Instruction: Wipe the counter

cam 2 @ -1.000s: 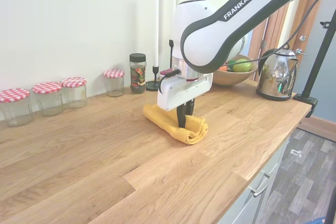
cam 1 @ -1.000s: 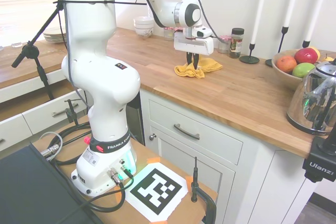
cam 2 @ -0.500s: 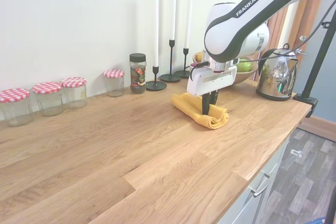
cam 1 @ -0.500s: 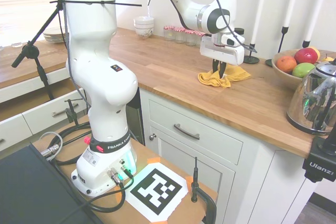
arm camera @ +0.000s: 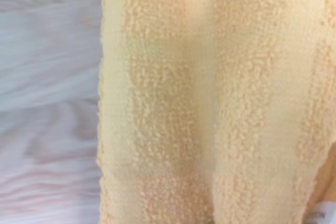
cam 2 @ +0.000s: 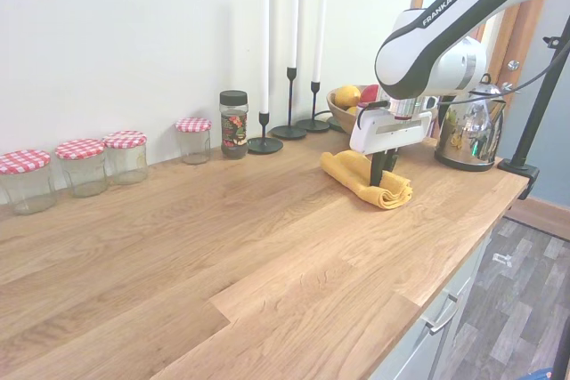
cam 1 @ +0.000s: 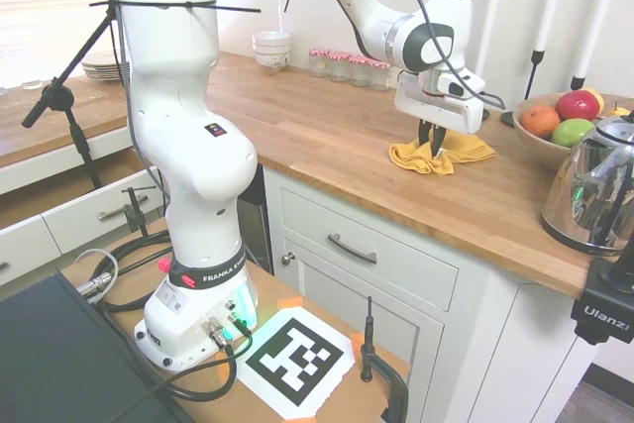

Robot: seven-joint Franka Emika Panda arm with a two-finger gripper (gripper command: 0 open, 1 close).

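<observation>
the long wooden surface (cam 2: pixel 178 246) runs under my arm. a yellow cloth (cam 1: pixel 441 153) lies bunched on it near the fruit bowl (cam 1: pixel 540 141). my pincer (cam 1: pixel 432 146) is pinched tight on the cloth, pressing down.

The end effector (cam 1: pixel 432 151) has dragged the yellow cloth (cam 1: pixel 443 154) along the table (cam 1: pixel 327 136), from mid-surface to near the fruit bowl (cam 1: pixel 540 141) and kettle (cam 1: pixel 595 185).
</observation>
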